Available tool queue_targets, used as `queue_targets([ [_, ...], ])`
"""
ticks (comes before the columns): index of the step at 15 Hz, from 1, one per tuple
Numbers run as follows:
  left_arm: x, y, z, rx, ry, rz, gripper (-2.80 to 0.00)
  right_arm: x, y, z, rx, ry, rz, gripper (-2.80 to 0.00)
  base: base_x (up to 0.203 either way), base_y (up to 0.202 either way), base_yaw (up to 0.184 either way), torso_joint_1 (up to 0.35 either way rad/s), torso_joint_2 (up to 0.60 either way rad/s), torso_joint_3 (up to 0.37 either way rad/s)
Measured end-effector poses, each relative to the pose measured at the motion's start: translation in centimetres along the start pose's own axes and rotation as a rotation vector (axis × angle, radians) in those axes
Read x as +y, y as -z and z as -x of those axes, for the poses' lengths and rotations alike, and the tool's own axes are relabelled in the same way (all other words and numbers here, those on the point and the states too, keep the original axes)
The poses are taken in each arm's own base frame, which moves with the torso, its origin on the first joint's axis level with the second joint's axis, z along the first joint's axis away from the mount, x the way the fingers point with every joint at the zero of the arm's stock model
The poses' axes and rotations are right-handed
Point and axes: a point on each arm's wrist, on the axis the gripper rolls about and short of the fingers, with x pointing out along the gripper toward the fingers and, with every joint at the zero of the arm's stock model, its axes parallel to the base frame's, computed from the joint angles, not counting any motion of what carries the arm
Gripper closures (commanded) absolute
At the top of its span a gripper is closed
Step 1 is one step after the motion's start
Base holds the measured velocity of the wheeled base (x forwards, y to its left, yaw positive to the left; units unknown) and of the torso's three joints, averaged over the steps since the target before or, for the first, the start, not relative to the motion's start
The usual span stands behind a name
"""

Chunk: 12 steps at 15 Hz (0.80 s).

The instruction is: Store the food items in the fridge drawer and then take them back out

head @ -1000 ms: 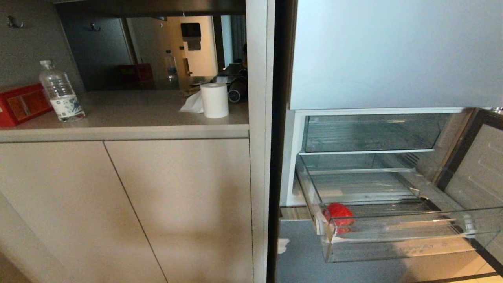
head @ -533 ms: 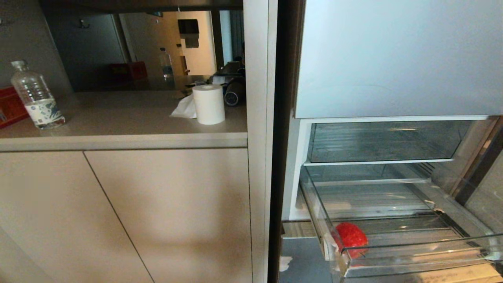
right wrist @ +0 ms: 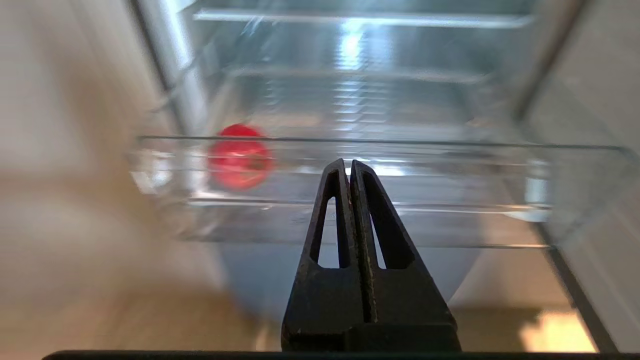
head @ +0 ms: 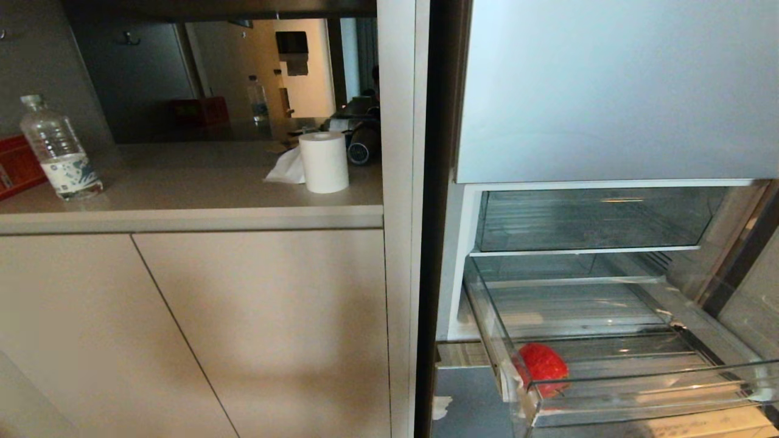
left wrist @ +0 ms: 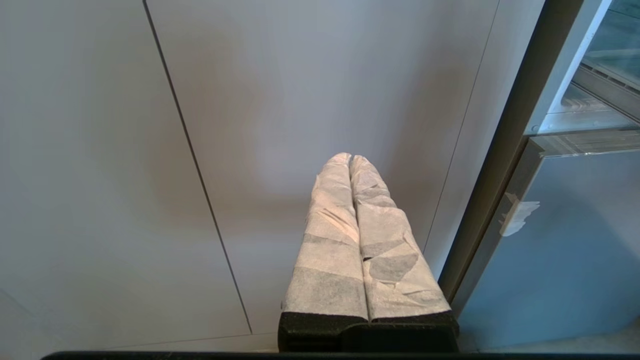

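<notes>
Left end effector point(left wrist: 350, 159): wrapped fingers pressed together, holding nothing, parked facing cabinet door point(left wrist: 300, 90) left of fridge. Red food item point(head: 543, 367): near-left corner of pulled-out fridge drawer point(head: 639, 384); looks glossy, firm, light, likely slippery; take across widest middle. Right end effector point(right wrist: 350, 164): closed, empty, pointing at drawer's near wall. Versus a second ago: whole head view shifted, camera moved; item not displaced.

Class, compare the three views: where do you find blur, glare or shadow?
Right wrist view: smeared, the red food item soft behind the drawer's clear front wall, glare on the ribbed floor. Head view: sharp, a soft shadow across the cabinet doors. Left wrist view: sharp, the same shadowing.
</notes>
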Motion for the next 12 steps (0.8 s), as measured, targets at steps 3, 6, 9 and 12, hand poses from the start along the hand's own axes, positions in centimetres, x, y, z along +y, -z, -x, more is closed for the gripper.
queue_targets([
  [3, 0.0, 0.0, 0.0, 0.000, 0.000, 0.000, 0.00, -0.2, -5.0, -5.3, 0.243, -0.078, -0.053, 0.00, 0.000, 0.000, 0.000, 0.000, 0.00, 0.000],
  [6, 0.0, 0.0, 0.0, 0.000, 0.000, 0.000, 0.00, -0.2, -6.9, -12.4, 0.513, -0.143, -0.111, 0.00, 0.000, 0.000, 0.000, 0.000, 0.00, 0.000],
  [9, 0.0, 0.0, 0.0, 0.000, 0.000, 0.000, 0.00, 0.8, -6.1, -18.3, 0.729, -0.203, -0.144, -2.80, 0.000, 0.000, 0.000, 0.000, 0.00, 0.000],
  [12, 0.0, 0.0, 0.0, 0.000, 0.000, 0.000, 0.00, 2.1, -4.8, -21.5, 0.852, -0.244, -0.150, -2.80, 0.000, 0.000, 0.000, 0.000, 0.00, 0.000],
])
